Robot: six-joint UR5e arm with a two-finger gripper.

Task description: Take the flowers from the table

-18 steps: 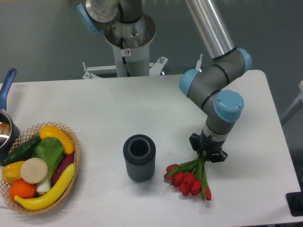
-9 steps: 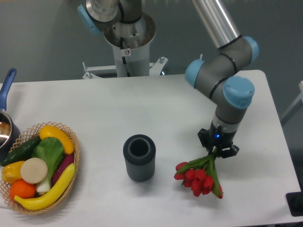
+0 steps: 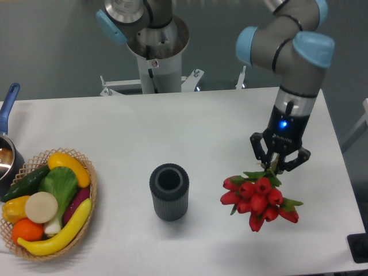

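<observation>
The flowers (image 3: 257,199), a bunch of red tulips with green stems and leaves, are held, heads toward the camera, in the air above the white table (image 3: 190,132) at the right. My gripper (image 3: 279,164) points down and is shut on the stems just above the red heads. The upper stems are hidden between the fingers. The bunch casts a shadow on the table below and does not touch it.
A dark grey ribbed cylinder vase (image 3: 169,191) stands upright left of the flowers. A wicker basket (image 3: 89,190) of fruit and vegetables sits at the left front. A blue-handled pot (image 3: 7,146) is at the left edge. The arm's base (image 3: 156,40) stands behind the table.
The gripper has risen and moved right with the flowers in it. The bunch has left the table and now is tilted, heads toward the camera.
</observation>
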